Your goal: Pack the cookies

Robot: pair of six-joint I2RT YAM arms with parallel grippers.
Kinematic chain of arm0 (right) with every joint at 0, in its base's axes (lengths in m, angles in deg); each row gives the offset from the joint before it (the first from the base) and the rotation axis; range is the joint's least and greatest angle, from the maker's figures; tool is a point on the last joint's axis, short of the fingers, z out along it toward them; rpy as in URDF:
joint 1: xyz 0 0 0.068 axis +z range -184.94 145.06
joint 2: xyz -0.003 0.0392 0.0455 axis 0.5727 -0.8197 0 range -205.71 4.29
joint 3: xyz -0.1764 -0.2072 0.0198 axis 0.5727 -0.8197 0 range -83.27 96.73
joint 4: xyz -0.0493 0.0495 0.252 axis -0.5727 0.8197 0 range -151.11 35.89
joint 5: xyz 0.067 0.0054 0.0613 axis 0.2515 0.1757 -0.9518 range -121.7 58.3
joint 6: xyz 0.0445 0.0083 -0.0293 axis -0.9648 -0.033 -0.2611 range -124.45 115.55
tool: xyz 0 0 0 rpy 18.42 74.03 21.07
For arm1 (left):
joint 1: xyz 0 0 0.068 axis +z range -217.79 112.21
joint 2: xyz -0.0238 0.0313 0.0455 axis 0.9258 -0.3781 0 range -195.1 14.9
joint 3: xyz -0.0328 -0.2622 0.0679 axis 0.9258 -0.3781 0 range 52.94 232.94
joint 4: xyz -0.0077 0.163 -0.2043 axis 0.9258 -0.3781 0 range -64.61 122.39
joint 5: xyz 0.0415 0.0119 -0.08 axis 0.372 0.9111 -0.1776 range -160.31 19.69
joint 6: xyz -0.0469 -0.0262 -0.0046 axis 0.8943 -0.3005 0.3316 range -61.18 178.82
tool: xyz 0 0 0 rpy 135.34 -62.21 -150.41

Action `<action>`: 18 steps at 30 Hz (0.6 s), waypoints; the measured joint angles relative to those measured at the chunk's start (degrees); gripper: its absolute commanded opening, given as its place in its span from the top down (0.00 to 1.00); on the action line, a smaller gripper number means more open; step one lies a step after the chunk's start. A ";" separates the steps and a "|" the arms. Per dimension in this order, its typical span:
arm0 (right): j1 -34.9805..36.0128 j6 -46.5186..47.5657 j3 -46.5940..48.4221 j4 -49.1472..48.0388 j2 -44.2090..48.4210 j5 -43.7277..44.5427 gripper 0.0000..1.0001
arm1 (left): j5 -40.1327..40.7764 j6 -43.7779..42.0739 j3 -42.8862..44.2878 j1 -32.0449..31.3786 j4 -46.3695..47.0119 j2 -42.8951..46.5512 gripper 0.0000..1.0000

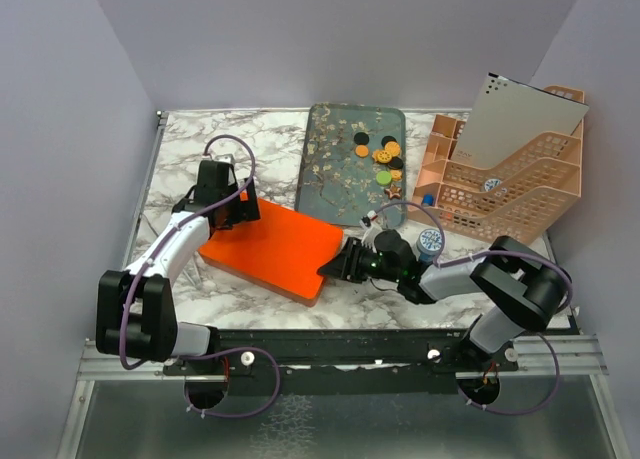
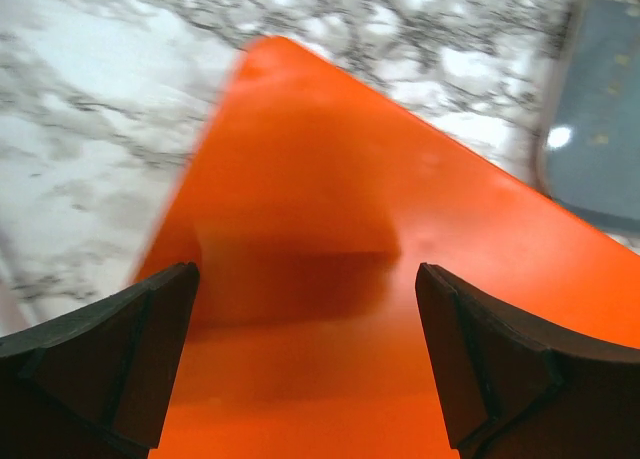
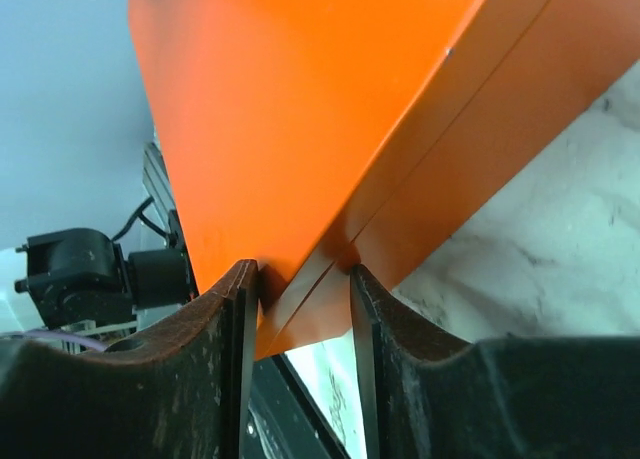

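The cookies (image 1: pixel 385 157), small orange and black discs with a green one and a brown star, lie on a blue-green patterned tray (image 1: pixel 325 169) at the back. A flat orange box (image 1: pixel 272 249) lies on the marble table between the arms. My left gripper (image 1: pixel 235 211) is open over the box's far left corner; in the left wrist view its gripper (image 2: pixel 305 359) hovers with jaws wide above the orange top (image 2: pixel 330 179). My right gripper (image 1: pixel 338 266) is shut on the box's near right corner; in the right wrist view the gripper (image 3: pixel 303 279) pinches the box edge (image 3: pixel 300 99).
A peach desk organizer (image 1: pixel 510 179) with a grey sheet (image 1: pixel 520 114) stands at the back right. A small round blue-and-white thing (image 1: pixel 430 242) sits beside the right arm. The tray's corner shows in the left wrist view (image 2: pixel 600 129).
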 measured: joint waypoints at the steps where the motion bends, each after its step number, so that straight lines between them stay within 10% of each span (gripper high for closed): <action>1: -0.26 0.02 0.07 -1.38 -0.74 -0.04 0.68 | -1.53 0.94 0.04 -0.02 0.04 0.35 0.01; 18: -1.22 6.49 5.05 15.72 8.63 5.35 0.17 | -5.60 3.65 1.31 -0.87 -1.99 1.05 0.01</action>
